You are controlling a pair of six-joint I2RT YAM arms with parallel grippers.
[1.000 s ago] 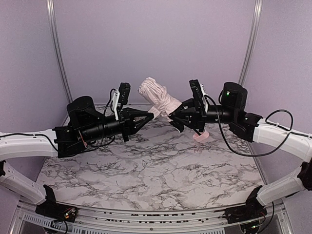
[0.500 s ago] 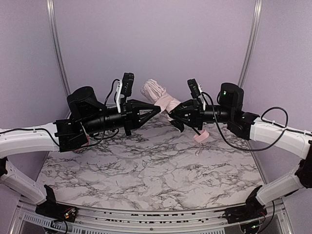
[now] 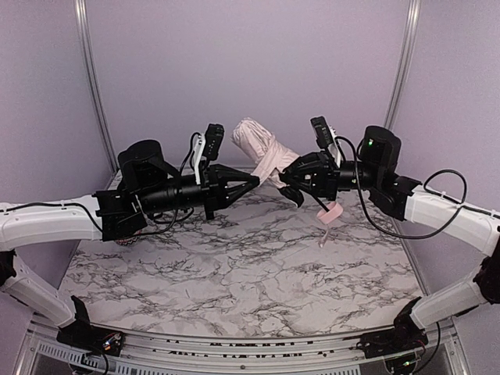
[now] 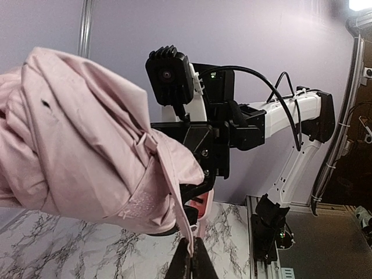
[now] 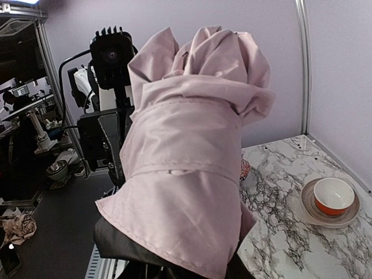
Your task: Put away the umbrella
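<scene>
Umbrella (image 3: 262,148): folded, held in the air above the table (image 3: 250,269) between the two arms. Its bunched pale pink fabric points up and to the left.
Handle knob (image 3: 331,213): pale pink, hanging below the right gripper, clear of the table.
Left gripper (image 3: 255,181): arm reaching in level from the left. The jaws are together, pinching a thin pink strip that hangs off the umbrella's fabric, as the left wrist view shows.
Right gripper (image 3: 286,175): reaching in from the right, jaws clamped on the lower end of the umbrella. In its own wrist view the fabric covers them.
Table: grey-veined marble.
Bowl (image 5: 331,196): orange-red with a white inside, sitting on a saucer (image 5: 307,208) on the table near the wall.
</scene>
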